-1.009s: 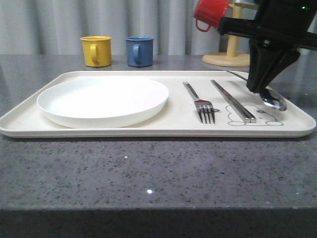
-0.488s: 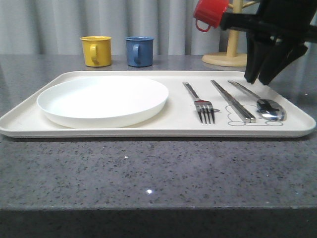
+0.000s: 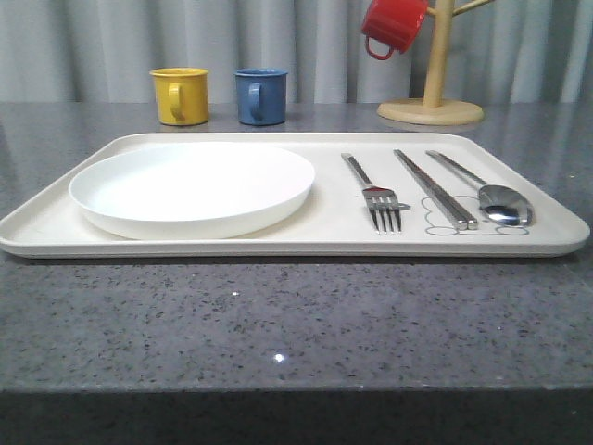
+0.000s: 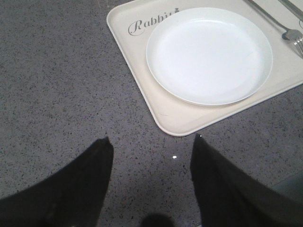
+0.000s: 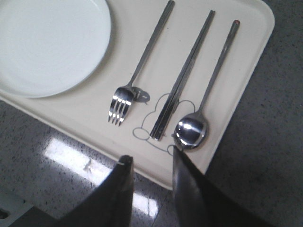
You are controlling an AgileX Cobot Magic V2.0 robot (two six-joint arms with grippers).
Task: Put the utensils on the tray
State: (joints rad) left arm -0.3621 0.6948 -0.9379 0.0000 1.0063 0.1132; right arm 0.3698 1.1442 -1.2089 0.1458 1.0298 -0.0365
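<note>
The cream tray (image 3: 278, 239) lies across the grey counter. On it rest the white plate (image 3: 193, 186) on the left half, and the fork (image 3: 375, 197), the chopsticks (image 3: 435, 188) and the spoon (image 3: 500, 201), side by side on the right half. In the right wrist view the fork (image 5: 137, 75), chopsticks (image 5: 182, 78) and spoon (image 5: 199, 118) lie parallel, and my right gripper (image 5: 151, 156) hangs open and empty above the tray's near edge. My left gripper (image 4: 150, 140) is open over bare counter, beside the tray's corner (image 4: 177, 127) that carries the plate (image 4: 208, 54).
A yellow mug (image 3: 180, 95) and a blue mug (image 3: 260, 95) stand behind the tray. At the back right a wooden mug tree (image 3: 432, 109) holds a red mug (image 3: 393, 25). Grey counter runs in front of the tray.
My right arm has lifted off the spoon and drawn back out of the front view. The spoon stays on the tray beside the chopsticks.
</note>
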